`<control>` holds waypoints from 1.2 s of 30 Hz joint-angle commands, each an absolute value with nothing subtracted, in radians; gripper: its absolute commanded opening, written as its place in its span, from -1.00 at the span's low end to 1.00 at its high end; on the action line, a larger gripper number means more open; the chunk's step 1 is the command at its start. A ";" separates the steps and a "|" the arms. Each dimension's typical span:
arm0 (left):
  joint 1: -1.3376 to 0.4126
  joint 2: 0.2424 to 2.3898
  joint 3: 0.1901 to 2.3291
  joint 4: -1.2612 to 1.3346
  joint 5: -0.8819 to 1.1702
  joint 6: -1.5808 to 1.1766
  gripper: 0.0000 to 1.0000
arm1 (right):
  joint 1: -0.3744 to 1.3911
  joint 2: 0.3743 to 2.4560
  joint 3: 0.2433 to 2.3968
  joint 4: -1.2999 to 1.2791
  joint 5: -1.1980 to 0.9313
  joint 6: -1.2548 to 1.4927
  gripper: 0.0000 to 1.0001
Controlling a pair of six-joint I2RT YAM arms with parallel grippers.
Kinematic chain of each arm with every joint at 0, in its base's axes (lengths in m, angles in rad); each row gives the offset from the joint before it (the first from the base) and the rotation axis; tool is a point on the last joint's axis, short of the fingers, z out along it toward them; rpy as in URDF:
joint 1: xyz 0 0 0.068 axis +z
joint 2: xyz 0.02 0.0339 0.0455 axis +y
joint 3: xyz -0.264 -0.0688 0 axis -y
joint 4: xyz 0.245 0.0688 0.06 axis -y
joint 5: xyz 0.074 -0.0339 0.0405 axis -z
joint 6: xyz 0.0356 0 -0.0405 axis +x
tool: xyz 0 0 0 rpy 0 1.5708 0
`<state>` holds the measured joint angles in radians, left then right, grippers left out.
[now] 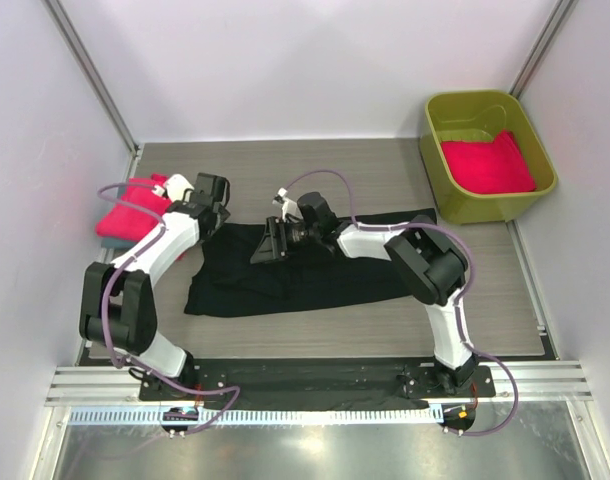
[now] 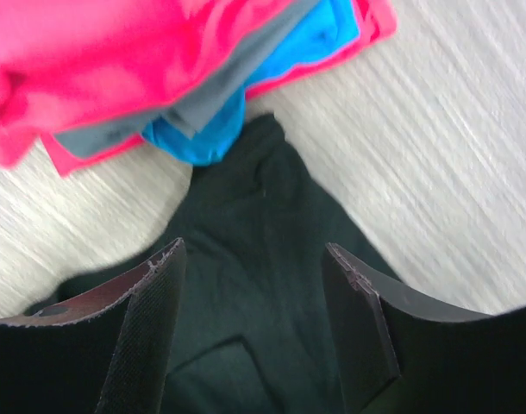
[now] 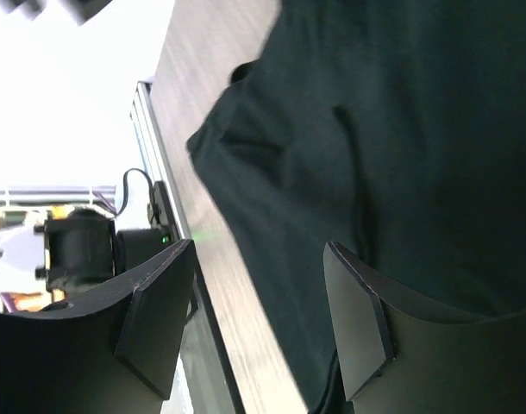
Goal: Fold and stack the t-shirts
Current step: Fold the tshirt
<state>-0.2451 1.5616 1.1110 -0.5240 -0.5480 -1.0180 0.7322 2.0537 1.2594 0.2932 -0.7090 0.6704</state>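
A black t-shirt (image 1: 305,280) lies partly folded, spread across the middle of the table. My left gripper (image 1: 213,218) hovers over its left end, open, with only black cloth (image 2: 254,207) below the fingers. My right gripper (image 1: 265,248) is over the shirt's upper middle, also open and holding nothing; in its wrist view the black cloth (image 3: 401,129) lies under the right finger. A stack of folded hot-pink shirts (image 1: 125,215) sits at the far left, just beyond the left gripper. In the left wrist view the pink cloth (image 2: 99,60) has a blue shirt (image 2: 306,43) in the pile with it.
An olive-green tub (image 1: 545,170) stands at the back right with a folded pink shirt (image 1: 485,165) inside. White walls close in the left, right and back sides. The metal rail (image 1: 315,385) with the arm bases runs along the near edge.
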 commanded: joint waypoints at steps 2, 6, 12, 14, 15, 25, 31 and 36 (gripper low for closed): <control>-0.249 1.552 1.068 -0.537 -0.447 -1.068 0.31 | 0.749 2.112 1.351 0.387 -0.706 0.741 0.33; -0.249 1.604 1.069 -0.534 -0.390 -1.068 0.31 | 0.753 2.164 1.402 0.368 -0.712 0.736 0.33; -0.249 1.654 1.081 -0.546 -0.367 -1.065 0.30 | 0.767 2.232 1.448 0.347 -0.703 0.727 0.32; -0.249 1.667 1.081 -0.546 -0.364 -1.063 0.30 | 0.770 2.249 1.456 0.347 -0.701 0.723 0.32; -0.247 1.674 1.083 -0.545 -0.362 -1.062 0.30 | 0.773 2.264 1.459 0.347 -0.701 0.727 0.32; -0.249 1.749 1.135 -0.566 -0.420 -1.034 0.26 | 0.831 2.231 1.350 0.541 -0.793 0.840 0.29; -0.247 1.795 1.167 -0.568 -0.426 -1.022 0.26 | 0.876 2.142 1.261 0.560 -0.798 0.856 0.28; -0.247 1.815 1.175 -0.569 -0.433 -1.020 0.25 | 0.945 2.056 1.183 0.590 -0.807 0.879 0.27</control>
<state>-0.2474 1.8072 1.1446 -0.5663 -0.3935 -1.0340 0.8932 2.1685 1.2171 0.5167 -0.7719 0.8509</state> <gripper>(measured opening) 0.628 0.639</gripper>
